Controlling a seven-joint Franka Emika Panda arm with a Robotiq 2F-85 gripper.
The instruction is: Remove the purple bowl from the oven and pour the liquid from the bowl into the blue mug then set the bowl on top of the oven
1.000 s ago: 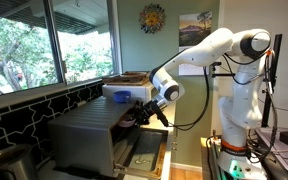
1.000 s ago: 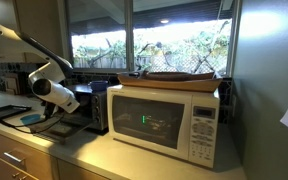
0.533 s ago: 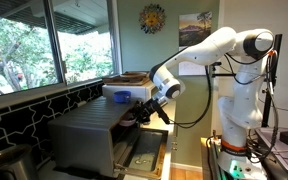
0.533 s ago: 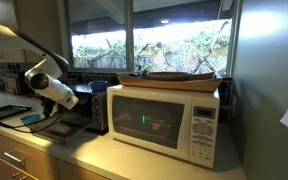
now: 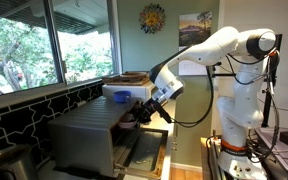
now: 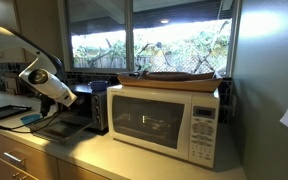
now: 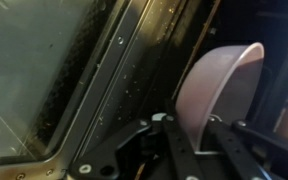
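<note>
We judge step: lifting purple bowl (image 7: pixel 224 88) out of oven (image 5: pixel 84 140). Fingers (image 7: pixel 176 140) clenched on bowl rim; bowl at oven mouth, above dropped glass door (image 7: pixel 44 80). We'd keep it level, slow, clear of frame; liquid unseen. Bowl: smooth lavender plastic, thin rim, likely slippery. Oven: brushed grey metal.

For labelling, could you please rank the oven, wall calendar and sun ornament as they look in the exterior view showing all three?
1. oven, also nearest.
2. wall calendar and sun ornament: alike, unranked.
</note>
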